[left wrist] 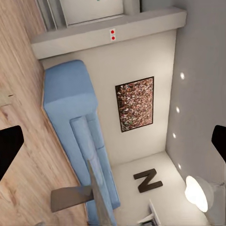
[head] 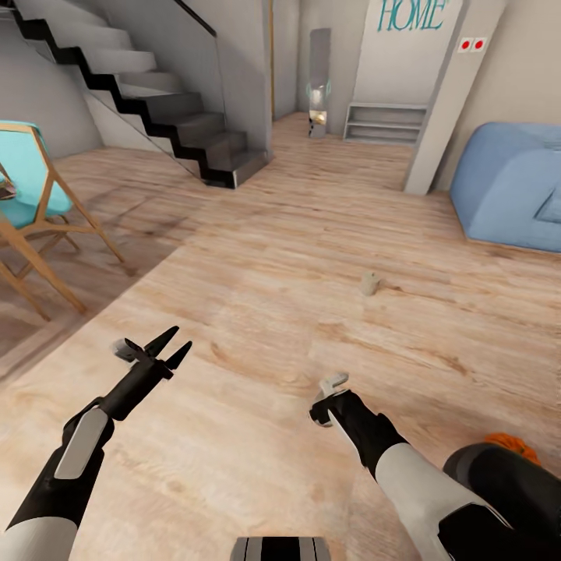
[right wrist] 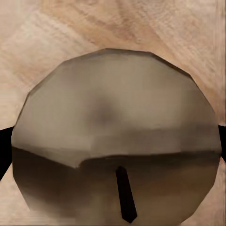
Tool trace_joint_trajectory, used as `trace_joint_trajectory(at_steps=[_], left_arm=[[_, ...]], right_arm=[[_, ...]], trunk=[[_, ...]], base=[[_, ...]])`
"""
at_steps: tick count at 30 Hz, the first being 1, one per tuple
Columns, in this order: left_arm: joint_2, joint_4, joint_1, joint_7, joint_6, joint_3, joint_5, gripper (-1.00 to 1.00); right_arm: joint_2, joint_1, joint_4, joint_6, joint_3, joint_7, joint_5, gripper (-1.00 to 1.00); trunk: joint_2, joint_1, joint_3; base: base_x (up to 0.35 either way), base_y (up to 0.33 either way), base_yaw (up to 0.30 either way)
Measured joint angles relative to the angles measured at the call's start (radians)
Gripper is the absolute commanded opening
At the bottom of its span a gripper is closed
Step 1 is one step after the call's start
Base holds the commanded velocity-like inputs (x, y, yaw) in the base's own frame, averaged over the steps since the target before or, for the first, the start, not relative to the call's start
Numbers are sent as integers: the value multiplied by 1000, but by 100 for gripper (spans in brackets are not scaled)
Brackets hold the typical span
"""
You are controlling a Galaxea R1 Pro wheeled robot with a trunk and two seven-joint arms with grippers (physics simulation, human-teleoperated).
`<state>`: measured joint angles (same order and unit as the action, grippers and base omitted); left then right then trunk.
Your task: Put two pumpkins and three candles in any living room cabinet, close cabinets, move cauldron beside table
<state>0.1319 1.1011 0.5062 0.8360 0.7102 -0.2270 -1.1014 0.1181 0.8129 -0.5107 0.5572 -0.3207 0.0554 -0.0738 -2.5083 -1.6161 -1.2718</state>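
Note:
My right gripper [head: 330, 392] is shut on a pale grey-beige candle [head: 336, 382], low over the wood floor. The right wrist view has that candle [right wrist: 113, 122] close up, with a black fingertip [right wrist: 4, 150] at each side. A second candle [head: 369, 284] stands on the floor ahead and to the right, also small in the left wrist view [left wrist: 5, 98]. An orange pumpkin [head: 510, 444] peeks out behind my right elbow. My left gripper [head: 171, 347] hangs open and empty over the floor, pointing towards the sofa [left wrist: 113, 143]. The cabinet is out of view, and the cauldron is partly in view.
A blue sofa [head: 510, 187] stands at the right and a teal chair with a wooden frame [head: 35, 202] at the left. Grey stairs [head: 156, 101], a white pillar [head: 444, 101] and a low shelf [head: 386, 123] lie farther back. A thin slab on a grey leg [left wrist: 70, 197] stands by the sofa.

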Motion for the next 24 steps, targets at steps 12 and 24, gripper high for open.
trace_joint_trajectory(at_steps=[12, 24], left_arm=[[0, 0, 0, 0, 0, 0, 4, 100], [-1, 0, 0, 0, 0, 2, 7, 100]], right_arm=[[0, 0, 1, 0, 0, 0, 0, -100], [0, -3, 0, -6, -1, 2, -2, -100]], trunk=[[0, 0, 0], [0, 0, 0]], base=[[333, 0, -221], [333, 0, -5]])
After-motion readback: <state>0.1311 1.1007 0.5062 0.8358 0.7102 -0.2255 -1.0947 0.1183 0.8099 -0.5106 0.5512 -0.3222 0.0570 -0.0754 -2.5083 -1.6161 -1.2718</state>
